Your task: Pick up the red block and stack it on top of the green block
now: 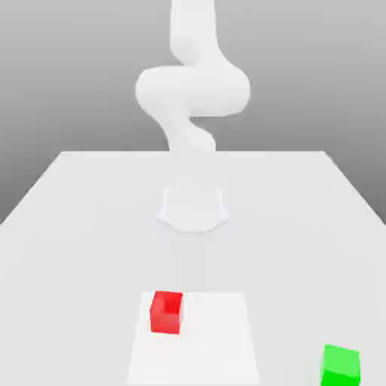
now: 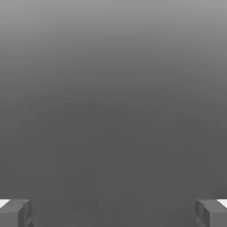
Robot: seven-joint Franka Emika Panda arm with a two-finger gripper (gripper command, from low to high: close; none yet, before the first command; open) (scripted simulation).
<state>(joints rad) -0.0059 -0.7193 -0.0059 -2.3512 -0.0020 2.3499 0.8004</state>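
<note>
The red block (image 1: 166,312) sits on the white table (image 1: 75,226) near the front, a little toward the exterior view's left of centre. Far off toward the exterior view's right, by the front edge, rests the green block (image 1: 341,366). The two cubes are well apart and nothing touches either. In the hand view my gripper (image 2: 113,213) is open, its two grey fingertips (image 2: 15,213) spread wide with nothing between them and only plain grey background beyond. The white arm (image 1: 192,90) rises from its base at the table's middle and curves upward.
The arm's round base (image 1: 193,207) stands at the centre of the table. A slightly brighter rectangular patch (image 1: 219,339) of table surface lies under and beside the red block. The table's side edges slant outward toward the front.
</note>
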